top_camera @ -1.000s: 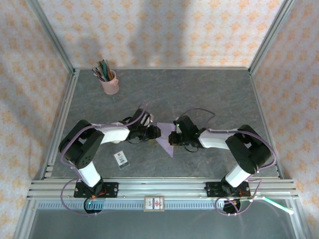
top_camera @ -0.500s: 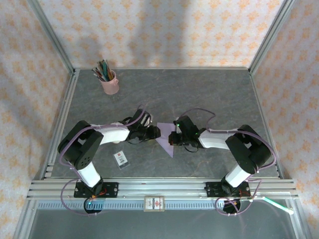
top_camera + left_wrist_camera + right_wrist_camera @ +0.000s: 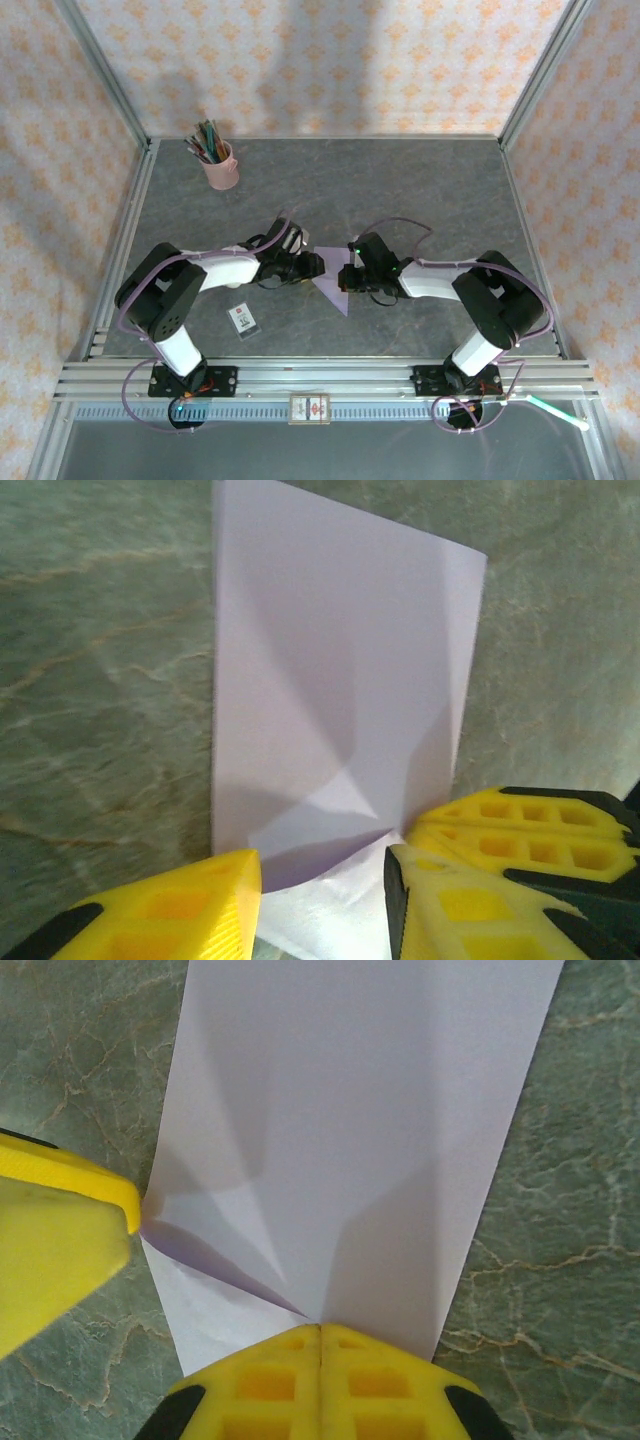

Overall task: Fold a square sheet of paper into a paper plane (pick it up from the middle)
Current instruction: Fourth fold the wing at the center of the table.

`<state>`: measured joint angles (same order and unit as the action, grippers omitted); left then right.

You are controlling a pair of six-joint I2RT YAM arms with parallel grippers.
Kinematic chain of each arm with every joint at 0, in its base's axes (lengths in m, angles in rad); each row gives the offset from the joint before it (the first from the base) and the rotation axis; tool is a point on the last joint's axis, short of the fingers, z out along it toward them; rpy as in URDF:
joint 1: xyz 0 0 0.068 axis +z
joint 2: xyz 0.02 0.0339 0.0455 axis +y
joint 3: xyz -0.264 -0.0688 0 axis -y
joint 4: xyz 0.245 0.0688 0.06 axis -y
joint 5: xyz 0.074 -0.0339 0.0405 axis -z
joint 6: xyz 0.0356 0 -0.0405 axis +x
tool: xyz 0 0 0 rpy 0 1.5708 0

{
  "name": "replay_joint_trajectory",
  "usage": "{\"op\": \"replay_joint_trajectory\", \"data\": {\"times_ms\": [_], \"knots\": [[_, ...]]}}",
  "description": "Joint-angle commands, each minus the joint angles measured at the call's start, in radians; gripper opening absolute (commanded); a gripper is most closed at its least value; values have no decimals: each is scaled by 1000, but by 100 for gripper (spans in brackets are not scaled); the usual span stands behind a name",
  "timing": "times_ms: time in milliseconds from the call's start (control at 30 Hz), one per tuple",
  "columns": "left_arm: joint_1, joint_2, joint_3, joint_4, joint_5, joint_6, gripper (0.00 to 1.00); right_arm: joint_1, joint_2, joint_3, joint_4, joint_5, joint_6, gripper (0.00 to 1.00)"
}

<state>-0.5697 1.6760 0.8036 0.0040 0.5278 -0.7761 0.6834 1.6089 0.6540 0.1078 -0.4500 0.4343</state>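
On the grey table [image 3: 430,190], my left gripper [image 3: 322,865], parted, straddles one edge of the purple paper [image 3: 340,670]; my right gripper [image 3: 320,1332], clenched, touches it.

Left arm [image 3: 215,268] and right arm [image 3: 440,278] are both reaching inward, elbows out, wrists low and facing each other. Left gripper [image 3: 322,865] is standing with jaws parted. Right gripper [image 3: 320,1335] is sitting just beside it, jaws fully closed, tips together.

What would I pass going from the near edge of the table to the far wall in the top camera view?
First the white card → lavender paper → pink cup of pens.
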Motion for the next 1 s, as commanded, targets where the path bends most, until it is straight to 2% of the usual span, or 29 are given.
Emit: {"op": "replay_joint_trajectory", "data": {"times_ms": [0, 67, 200, 367, 500, 700, 967], "knots": [[-4, -44, 15, -78, -94, 22, 42, -6, 28, -34, -58, 28, -5, 0], [-4, -32, 15, -81, -85, 22, 42, -7, 19, -32, -48, 10, -8, 0], [-9, -16, 5, -45, -41, 2, 42, -7, -38, -24, -33, -30, 4, 9], [-9, -13, 4, -38, -34, 0, 43, -7, -123, -13, -32, -59, 28, 14], [-9, -12, 0, -36, -34, 0, 43, -7, -136, -14, -44, -39, 20, 14], [-9, -10, -5, -32, -31, -3, 43, -7, -71, -17, -40, -26, 11, 10], [-13, 0, -9, -27, -13, -6, 46, -10, -28, -24, -73, 52, 3, 4]]}}
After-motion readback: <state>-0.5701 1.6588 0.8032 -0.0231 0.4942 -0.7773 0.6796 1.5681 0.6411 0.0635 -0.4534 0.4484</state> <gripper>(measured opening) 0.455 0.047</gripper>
